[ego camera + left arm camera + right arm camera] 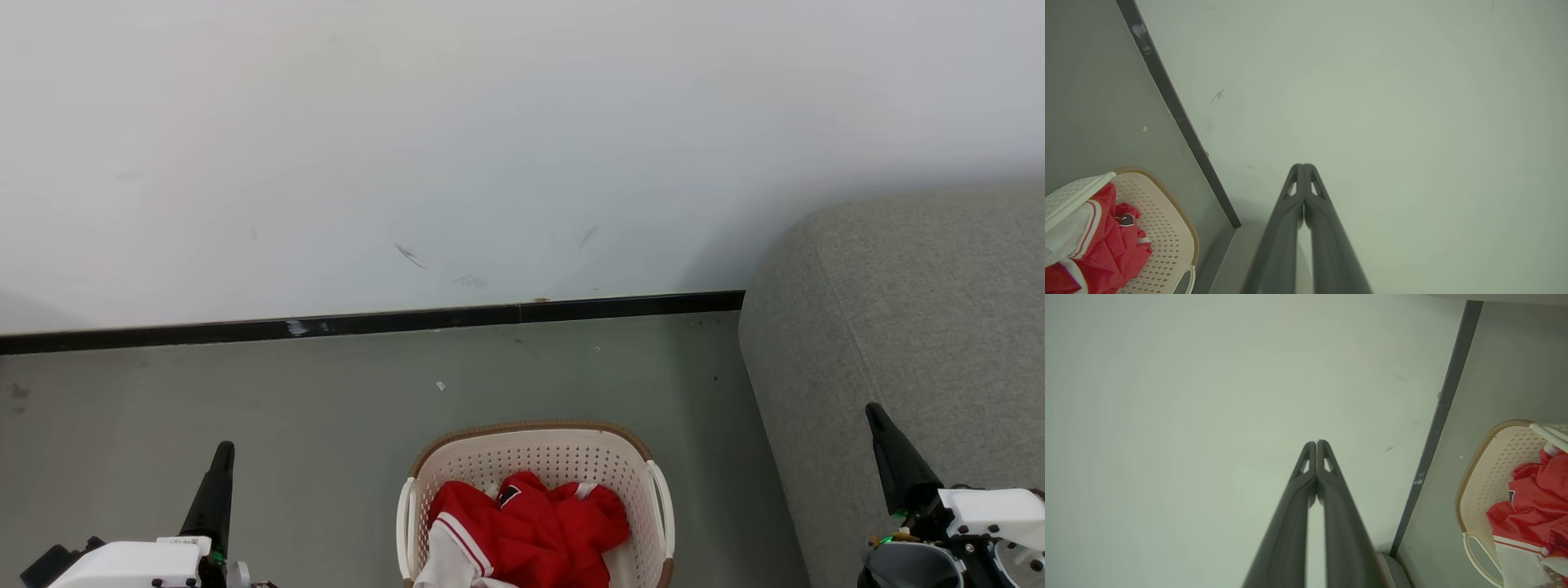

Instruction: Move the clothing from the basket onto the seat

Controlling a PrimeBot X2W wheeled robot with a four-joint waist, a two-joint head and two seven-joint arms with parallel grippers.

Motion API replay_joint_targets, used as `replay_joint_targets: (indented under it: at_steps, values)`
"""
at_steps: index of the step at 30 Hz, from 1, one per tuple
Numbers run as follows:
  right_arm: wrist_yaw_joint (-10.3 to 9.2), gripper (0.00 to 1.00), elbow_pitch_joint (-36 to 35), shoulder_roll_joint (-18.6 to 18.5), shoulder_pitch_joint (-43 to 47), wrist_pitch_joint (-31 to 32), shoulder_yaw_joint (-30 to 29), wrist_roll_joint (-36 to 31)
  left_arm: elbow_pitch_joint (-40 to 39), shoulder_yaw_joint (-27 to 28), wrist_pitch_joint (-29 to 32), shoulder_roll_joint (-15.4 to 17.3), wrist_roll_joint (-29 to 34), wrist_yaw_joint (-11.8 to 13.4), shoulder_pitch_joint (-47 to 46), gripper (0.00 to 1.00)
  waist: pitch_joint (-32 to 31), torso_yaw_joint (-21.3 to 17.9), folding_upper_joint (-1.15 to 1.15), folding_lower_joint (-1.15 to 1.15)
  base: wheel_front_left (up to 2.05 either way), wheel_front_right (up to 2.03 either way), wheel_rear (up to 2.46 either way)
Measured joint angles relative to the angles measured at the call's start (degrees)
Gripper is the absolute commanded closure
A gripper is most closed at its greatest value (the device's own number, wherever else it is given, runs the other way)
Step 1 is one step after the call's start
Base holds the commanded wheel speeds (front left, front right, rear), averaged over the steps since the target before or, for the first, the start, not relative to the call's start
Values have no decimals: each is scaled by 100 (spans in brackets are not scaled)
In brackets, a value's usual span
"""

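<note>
The cream basket with a brown rim stands on the floor at the bottom centre of the head view, holding crumpled red clothing with white trim. The grey-green seat rises at the right, beside the basket. My left gripper is at the lower left, shut and empty, well left of the basket. My right gripper is at the lower right, over the seat's edge, shut and empty. The left wrist view shows the shut tips of my left gripper, the basket and the clothing; the right wrist view shows my right gripper, the basket and the clothing.
A white wall with a black baseboard runs across behind the basket. Grey floor lies between the wall and the basket, with a few small specks on it.
</note>
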Motion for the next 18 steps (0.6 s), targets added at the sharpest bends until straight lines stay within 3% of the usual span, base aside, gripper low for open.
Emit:
replay_joint_targets:
  at_steps: [18]
  values:
    - [0, 100, 0, -1, 0, 0, 2, 0, 0, 0, 0, 0, 0, 0, 0, 100, 0, 0, 0, 0, 0, 0, 0]
